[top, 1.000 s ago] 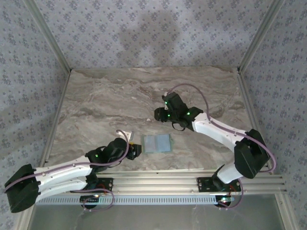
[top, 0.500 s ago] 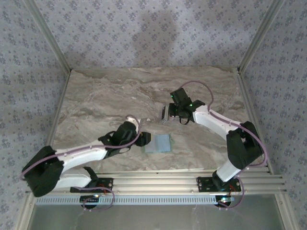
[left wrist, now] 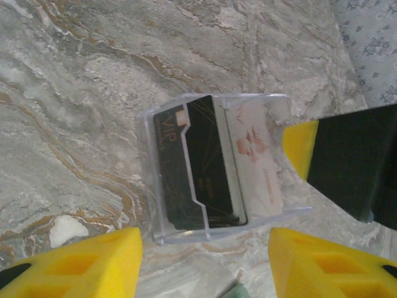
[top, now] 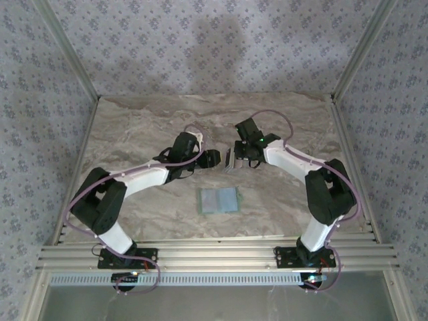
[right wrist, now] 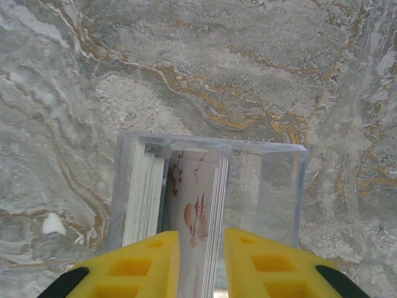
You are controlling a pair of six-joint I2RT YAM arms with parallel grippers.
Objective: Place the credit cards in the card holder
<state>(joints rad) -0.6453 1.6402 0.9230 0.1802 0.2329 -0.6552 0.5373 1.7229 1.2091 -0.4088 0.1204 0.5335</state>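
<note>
On the marble table (top: pixel 134 127) you are near the start. The green wallet (top: pixel 219 200) lies flat close to the arms' bases, with no card resting on it that I can make out from above. It is well apart from the clear box (right wrist: pixel 273 186), which stands farther out where both arms meet. The cards (right wrist: pixel 193 205) stand upright in that box: a black one, a pale stack, and white ones with a red pattern. Your right gripper (right wrist: pixel 201 248) is poised just over the box by the white patterned cards, with a narrow gap still between its fingers. Those cards sit inside the box, not yet lifted. Your left gripper (left wrist: pixel 208 261) hovers at the near end of the box with its fingers spread wide, touching nothing. By my reading, every card has yet to be drawn out, carried across and slipped into the wallet.
</note>
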